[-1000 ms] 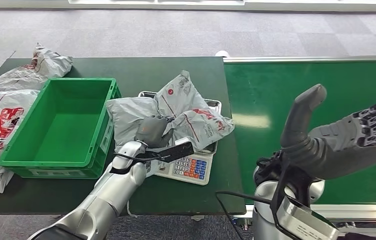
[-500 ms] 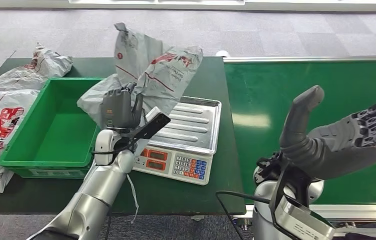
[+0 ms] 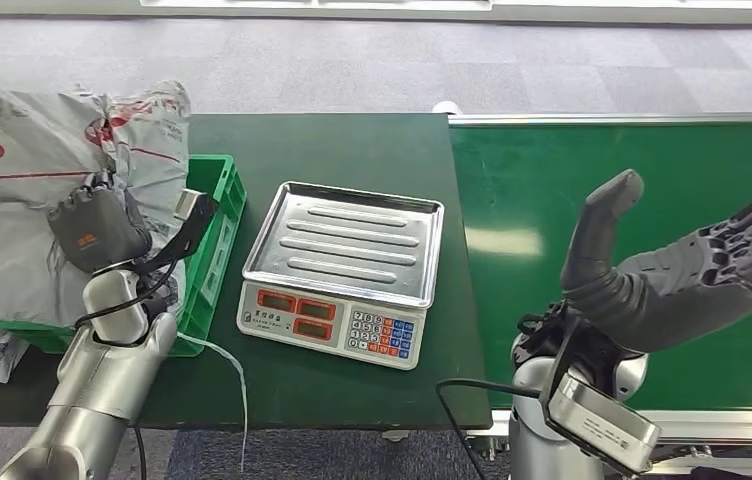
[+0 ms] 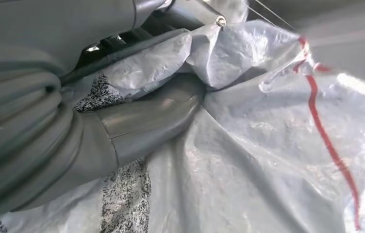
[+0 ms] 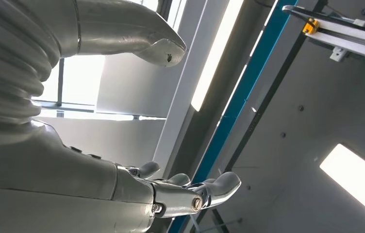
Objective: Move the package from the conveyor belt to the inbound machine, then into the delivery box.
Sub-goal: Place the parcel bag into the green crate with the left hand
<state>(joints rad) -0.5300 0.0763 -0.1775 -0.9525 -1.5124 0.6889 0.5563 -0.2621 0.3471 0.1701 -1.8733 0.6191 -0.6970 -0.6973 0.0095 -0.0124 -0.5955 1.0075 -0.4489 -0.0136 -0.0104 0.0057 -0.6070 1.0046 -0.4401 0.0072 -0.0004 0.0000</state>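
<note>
- Two stages appear complete: the green conveyor belt carries no package, and the scale pan, taken as the inbound machine, is bare.
- One stage remains: the left hand grasps the grey poly-mailer package above the green delivery box; release is not yet done.
- The right hand is raised, fingers spread, holding nothing.
- The package hides most of the box interior; the load there probably cannot be judged.
</note>
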